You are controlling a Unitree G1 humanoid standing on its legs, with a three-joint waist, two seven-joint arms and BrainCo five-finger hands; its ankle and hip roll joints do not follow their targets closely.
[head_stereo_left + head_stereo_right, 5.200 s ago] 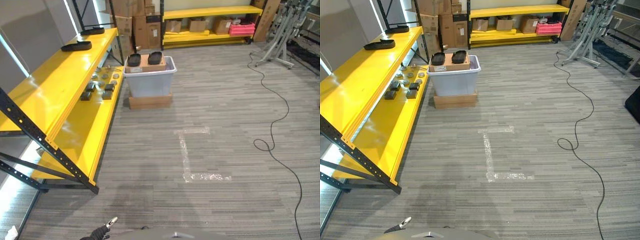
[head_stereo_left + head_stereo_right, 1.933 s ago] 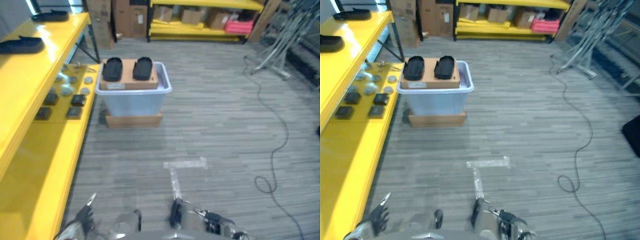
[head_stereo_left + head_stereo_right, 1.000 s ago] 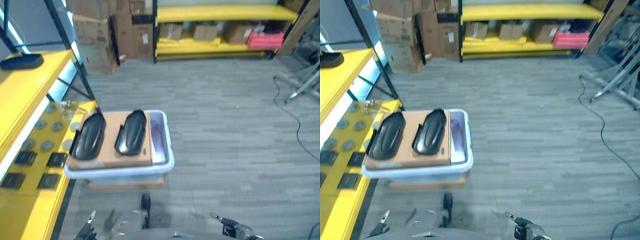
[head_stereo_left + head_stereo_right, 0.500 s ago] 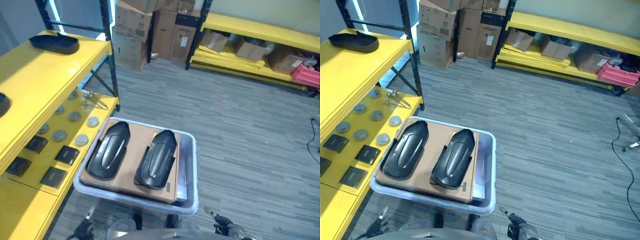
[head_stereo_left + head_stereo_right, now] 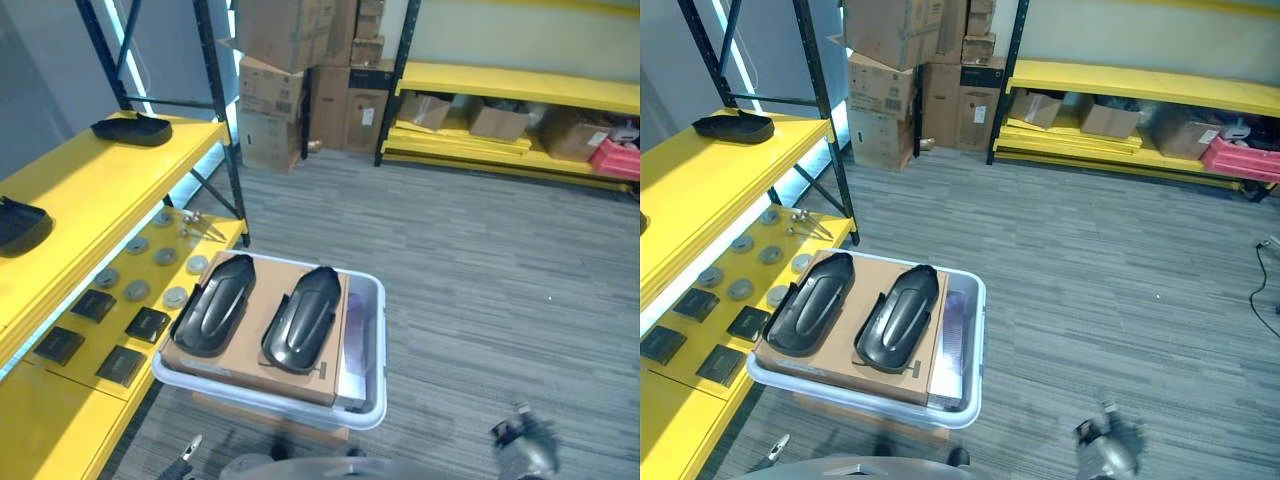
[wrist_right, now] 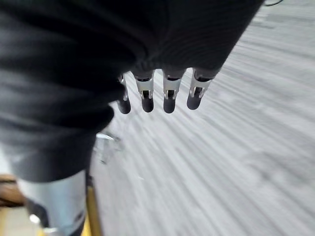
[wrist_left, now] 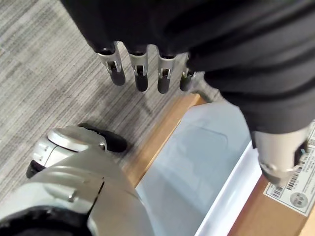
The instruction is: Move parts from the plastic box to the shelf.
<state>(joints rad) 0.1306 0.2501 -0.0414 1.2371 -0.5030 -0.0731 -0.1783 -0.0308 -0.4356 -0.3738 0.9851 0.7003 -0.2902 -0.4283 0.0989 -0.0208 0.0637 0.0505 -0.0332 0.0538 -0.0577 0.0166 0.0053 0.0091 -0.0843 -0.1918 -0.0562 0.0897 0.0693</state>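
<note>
— What is hard to make out here?

— The translucent pale plastic box (image 5: 366, 340) hides most of its inside: a closed brown cardboard box fills nearly the whole opening, so anything beneath it cannot be seen. Only a narrow strip at the cardboard box's right edge shows into the plastic one, and what lies there is unclear. The box stands on a low brown cardboard base (image 7: 162, 132), mostly hidden under it.

— And the parts?

— Two black moulded plastic shells (image 5: 898, 316) lie side by side on the cardboard box, lengthwise and apart from each other. Two more black shells (image 5: 132, 129) rest on the top board of the yellow metal shelf (image 5: 85, 195) to the robot's left (the nearer one is cut off by the frame edge). On the lower board sit round grey discs (image 5: 176, 297) and dark square plates (image 5: 147, 324).

— The hands?

— The left hand (image 7: 147, 69) hangs low by the near side of the box, fingers straight and loosely spread, holding nothing, touching nothing. The right hand (image 6: 157, 93) hangs over the grey striped carpet floor (image 5: 1120, 300), well to the right of the box, fingers likewise straight and empty; in the head views it is only a blur at the bottom.
</note>
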